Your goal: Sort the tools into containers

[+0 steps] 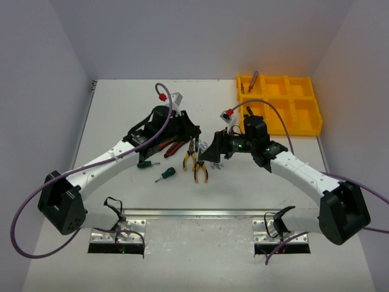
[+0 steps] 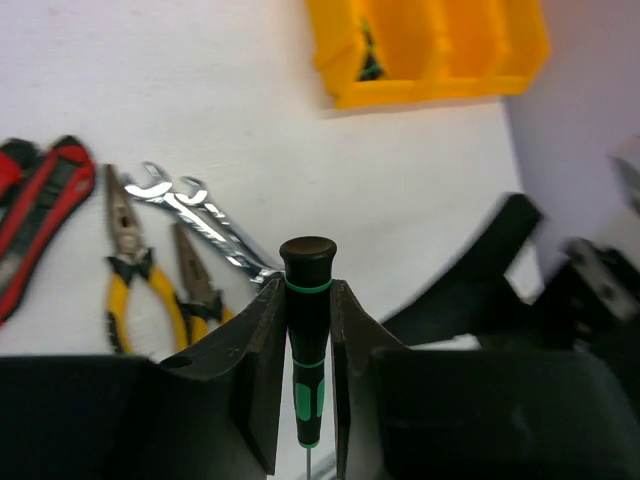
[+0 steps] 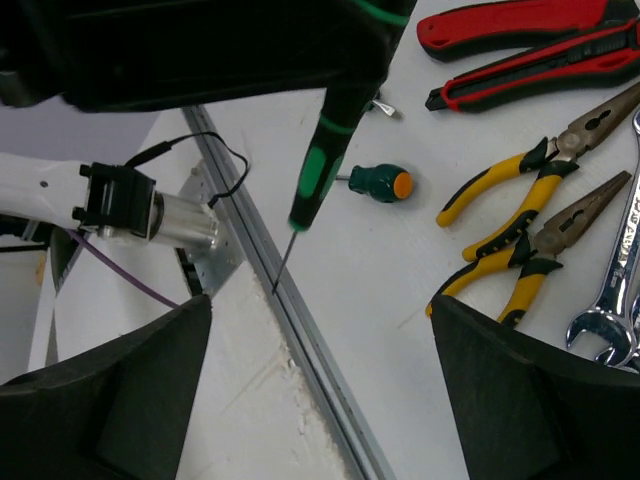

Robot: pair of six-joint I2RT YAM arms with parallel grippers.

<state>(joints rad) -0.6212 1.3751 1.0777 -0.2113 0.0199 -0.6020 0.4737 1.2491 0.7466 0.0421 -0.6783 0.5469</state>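
Observation:
My left gripper (image 2: 307,300) is shut on a black-green screwdriver (image 2: 307,335), held handle-forward and tip-down above the table; it also shows in the right wrist view (image 3: 325,150). My right gripper (image 3: 325,340) is open and empty, facing the left gripper (image 1: 188,135) from the right (image 1: 211,152). On the table lie two yellow-black pliers (image 1: 189,155), red-handled cutters (image 1: 172,146), two green screwdrivers (image 1: 148,163) and silver wrenches (image 2: 200,215). The yellow tray (image 1: 304,125) stands at the back right, with a screwdriver (image 1: 249,84) in its back-left compartment.
A metal rail (image 1: 194,214) runs along the near table edge between the arm bases. Grey walls close in the left, back and right. Purple cables (image 1: 164,115) loop above both arms.

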